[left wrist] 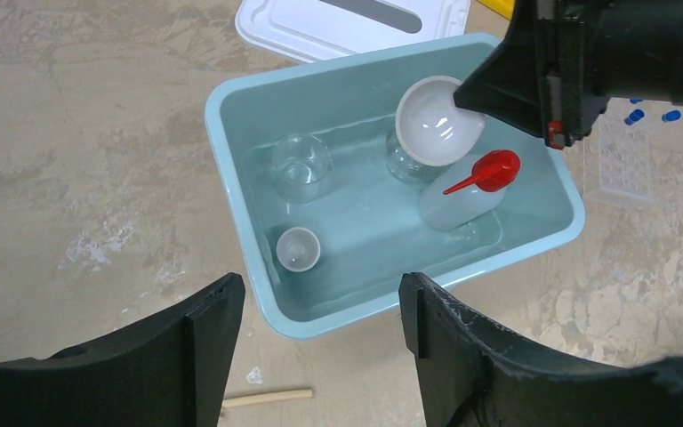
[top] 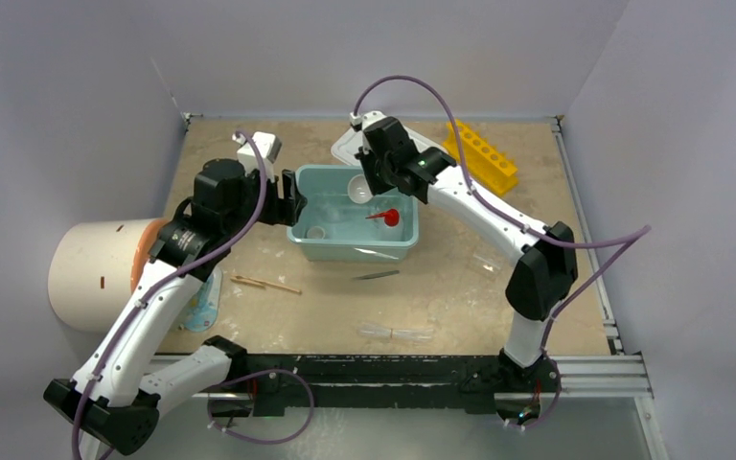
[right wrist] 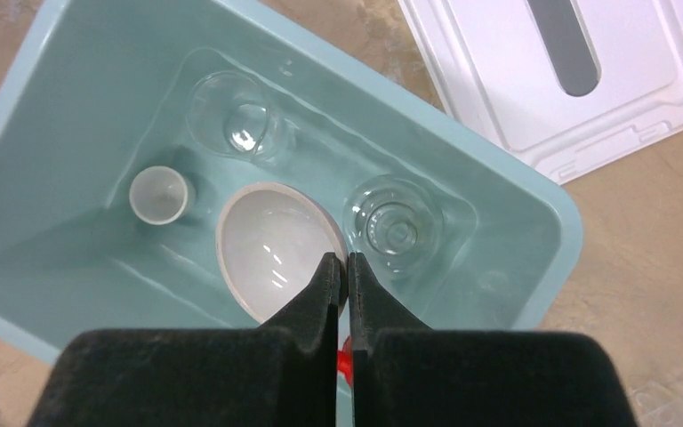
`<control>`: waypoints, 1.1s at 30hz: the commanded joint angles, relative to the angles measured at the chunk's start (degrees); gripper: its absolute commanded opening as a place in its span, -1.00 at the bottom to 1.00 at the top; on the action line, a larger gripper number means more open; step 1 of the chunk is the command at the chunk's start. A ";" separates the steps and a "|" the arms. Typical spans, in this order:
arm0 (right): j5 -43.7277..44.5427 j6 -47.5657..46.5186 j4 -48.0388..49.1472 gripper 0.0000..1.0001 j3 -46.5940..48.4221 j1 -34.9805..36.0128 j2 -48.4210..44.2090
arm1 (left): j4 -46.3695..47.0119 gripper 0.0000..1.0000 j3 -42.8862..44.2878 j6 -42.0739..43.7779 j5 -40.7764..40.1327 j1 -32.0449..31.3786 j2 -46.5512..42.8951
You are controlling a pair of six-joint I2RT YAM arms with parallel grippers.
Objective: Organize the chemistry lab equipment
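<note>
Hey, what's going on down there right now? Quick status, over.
Right gripper shut on white dish, tilted over teal tub. Left gripper open, empty, beside tub. Squeeze bottle and glass beaker crowd the drop spot. Wooden sticks, tweezers not yet stowed.

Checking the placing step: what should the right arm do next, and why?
Probably lower a little and open its jaws: the right gripper pinches the white dish by its rim, directly over the teal tub.
</note>
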 commanded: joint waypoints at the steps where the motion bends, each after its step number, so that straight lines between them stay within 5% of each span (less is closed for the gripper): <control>1: 0.98 -2.36 0.53 -1.00 4.05 -0.50 2.44 | 1.56 0.30 -0.45 0.89 -0.68 -0.40 -0.66; 33: 2.09 0.47 2.95 -1.00 4.65 0.66 15.33 | 2.15 0.34 -1.23 1.77 -3.49 -1.63 -1.10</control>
